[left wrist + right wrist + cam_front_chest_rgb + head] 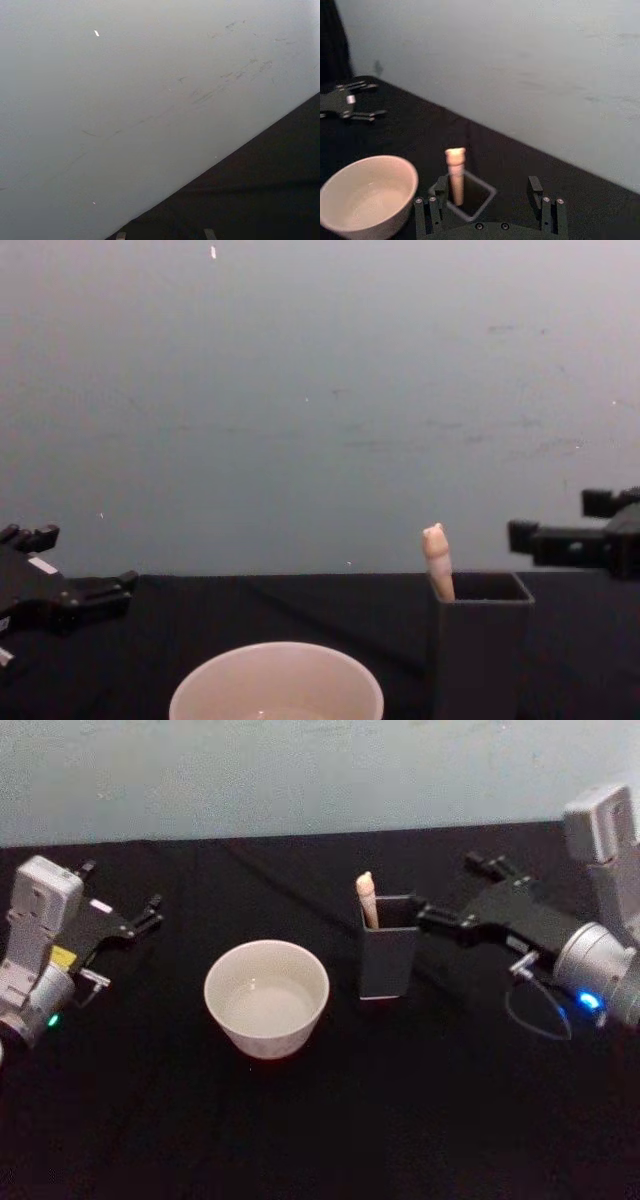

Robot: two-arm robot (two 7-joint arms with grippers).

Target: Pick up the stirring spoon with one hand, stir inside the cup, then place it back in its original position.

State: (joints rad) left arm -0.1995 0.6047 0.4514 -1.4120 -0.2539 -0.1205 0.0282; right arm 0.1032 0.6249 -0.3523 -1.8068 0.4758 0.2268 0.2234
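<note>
pretty sure this is a robotics lab bench and not a kitchen, table point(320, 1150) under plain black cloth, bare scuffed pale wall point(300, 770) along the far edge, grey left arm point(35, 955) and right arm point(600, 960) at either side, cup point(267, 998) staged mid-table

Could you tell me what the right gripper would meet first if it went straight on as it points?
Probably the peach-handled stirring spoon standing in the dark grey square holder; the open right gripper appears level with the handle, though depth is unclear.
</note>
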